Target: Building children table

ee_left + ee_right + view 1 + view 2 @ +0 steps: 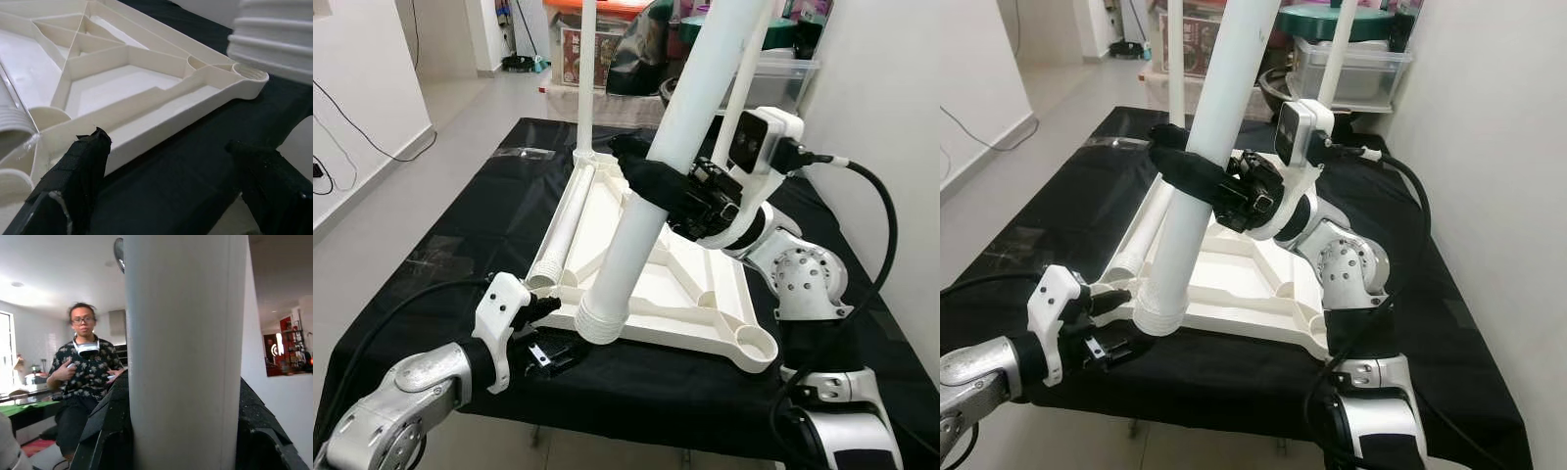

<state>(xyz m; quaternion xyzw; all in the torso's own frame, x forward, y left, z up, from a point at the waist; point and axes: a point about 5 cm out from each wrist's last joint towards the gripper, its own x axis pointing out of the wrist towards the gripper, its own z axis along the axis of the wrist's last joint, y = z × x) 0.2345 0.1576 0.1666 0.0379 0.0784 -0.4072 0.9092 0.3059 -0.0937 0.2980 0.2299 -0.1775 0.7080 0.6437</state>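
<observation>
The white table top (690, 279) lies upside down on the black cloth, ribs facing up. My right gripper (651, 186) is shut on a thick white leg (680, 117) and holds it tilted; the leg's threaded end (602, 318) hangs over the top's near left corner. In the right wrist view the leg (186, 352) stands between the black fingers (107, 431). My left gripper (540, 331) is open, held above the cloth beside that corner, with nothing between its fingers (83, 171). A second leg (585, 78) stands upright in the far left corner, and a third (560, 230) lies along the left side.
An open corner socket (754, 345) sits at the near right of the top. The black-covered table (440, 255) ends just below my left gripper. Storage boxes (783, 73) stand behind, and a white wall (891, 108) is on the right. A person (85, 377) appears in the right wrist view.
</observation>
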